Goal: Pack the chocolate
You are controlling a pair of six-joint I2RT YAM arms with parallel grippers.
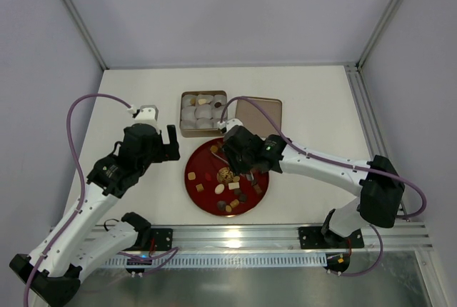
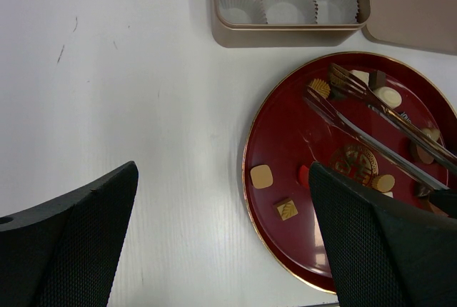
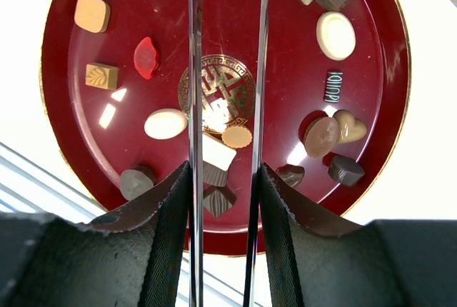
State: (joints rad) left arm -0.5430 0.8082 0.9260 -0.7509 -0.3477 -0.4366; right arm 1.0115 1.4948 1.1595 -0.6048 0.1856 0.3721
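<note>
White bench (image 2: 107,71) carries everything. The right claw (image 3: 225,178) clamps a pair of metal tongs (image 3: 193,71), whose arms reach across the red plate (image 3: 164,28) near the bench's near edge, where most of the chocolate (image 3: 335,34) lies scattered. The left claw (image 2: 223,171) hangs with jaws spread wide, holding nothing, over the bench beside the plate's left rim. A gold box (image 1: 203,134) of paper cups (image 2: 285,3) sits just behind the plate.

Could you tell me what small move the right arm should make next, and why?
Probably lower the tongs, held in the right gripper, around the ridged gold chocolate by their open tips, then squeeze; the box has empty paper cups.
</note>
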